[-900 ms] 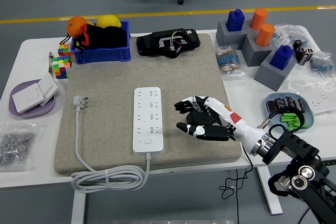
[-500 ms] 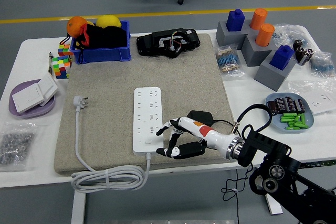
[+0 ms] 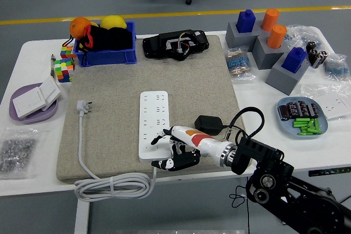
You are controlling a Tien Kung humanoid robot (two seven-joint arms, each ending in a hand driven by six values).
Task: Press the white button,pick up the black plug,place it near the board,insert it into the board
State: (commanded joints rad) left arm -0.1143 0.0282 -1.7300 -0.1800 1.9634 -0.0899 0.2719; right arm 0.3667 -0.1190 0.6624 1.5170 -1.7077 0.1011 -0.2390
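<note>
Grey felt matting point(image 3: 109, 108) covers the counter point(image 3: 33, 64), carrying a long white rectangular power strip point(image 3: 154, 125). Over its near end, where the white button point(image 3: 155, 147) sits, the right robot hand point(image 3: 171, 149) curls empty, glossy fingers. Just right lies the rounded black plug point(image 3: 208, 123).

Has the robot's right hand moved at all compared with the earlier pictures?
Yes. The right hand has swept left and toward the near edge, from right of the white power strip to over the strip's near end, uncovering the black plug on the mat.
</note>
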